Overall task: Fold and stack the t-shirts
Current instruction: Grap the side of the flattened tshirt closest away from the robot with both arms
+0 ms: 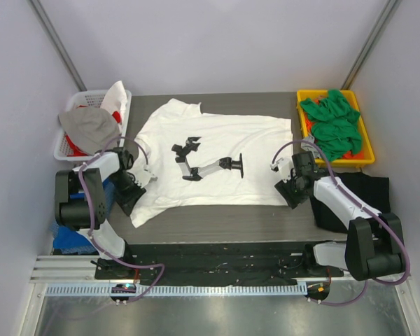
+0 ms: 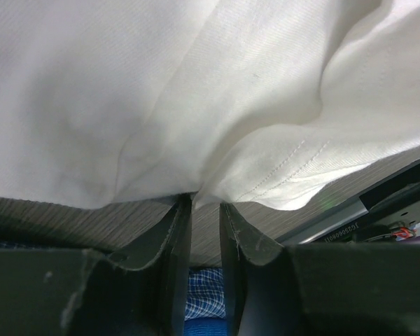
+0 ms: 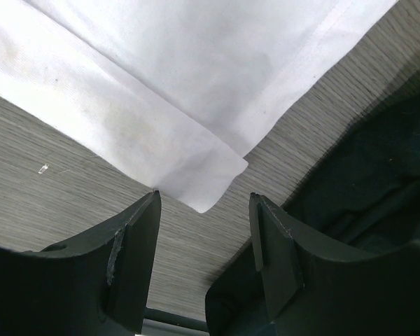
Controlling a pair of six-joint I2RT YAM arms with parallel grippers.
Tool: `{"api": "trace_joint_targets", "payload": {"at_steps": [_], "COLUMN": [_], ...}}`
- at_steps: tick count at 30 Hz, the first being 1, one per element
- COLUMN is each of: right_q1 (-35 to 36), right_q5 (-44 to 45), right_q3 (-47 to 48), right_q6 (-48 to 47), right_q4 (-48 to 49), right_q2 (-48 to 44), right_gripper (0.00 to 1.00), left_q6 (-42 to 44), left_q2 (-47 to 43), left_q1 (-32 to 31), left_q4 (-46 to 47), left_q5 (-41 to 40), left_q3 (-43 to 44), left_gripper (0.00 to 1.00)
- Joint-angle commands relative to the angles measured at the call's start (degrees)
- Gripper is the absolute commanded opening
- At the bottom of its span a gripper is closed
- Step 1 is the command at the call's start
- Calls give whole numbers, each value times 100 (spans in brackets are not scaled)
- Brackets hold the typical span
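Note:
The white t-shirt (image 1: 255, 143) with a small black print (image 1: 206, 162) lies spread flat on the table. My left gripper (image 1: 136, 187) is at its near left sleeve. In the left wrist view its jaws (image 2: 204, 203) are almost together, with a fold of the white cloth (image 2: 196, 105) at the tips. My right gripper (image 1: 288, 187) is at the shirt's near right corner. In the right wrist view it (image 3: 204, 199) is open, and the hem corner (image 3: 210, 182) lies on the table just ahead of the gap. The black t-shirt (image 1: 371, 192) lies under the right arm. Green t-shirts (image 1: 332, 122) fill a yellow bin.
The yellow bin (image 1: 299, 105) stands at the back right. A white basket (image 1: 65, 147) with grey and red cloth stands at the back left. Blue checked cloth (image 2: 206, 294) lies below the table's left edge. The black shirt (image 3: 378, 161) lies close to the right of the right fingers.

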Motion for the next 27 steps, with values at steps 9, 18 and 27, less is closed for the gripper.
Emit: {"api": "trace_joint_targets", "payload": {"at_steps": [9, 18, 27], "right_q1": [6, -3, -3], "right_q5": [45, 238, 484], "right_q3": [13, -4, 4], "right_q6": [115, 115, 177], "right_q4": [24, 50, 138], "right_q2": [-288, -244, -235], "right_gripper": [60, 60, 60], "left_q6": [-47, -179, -276], "left_q2": [193, 369, 167], "left_q1": [38, 38, 38], "left_q4": [480, 603, 533], "left_q5": [367, 482, 605], "left_q3": [-62, -44, 87], "left_gripper": [26, 6, 0]}}
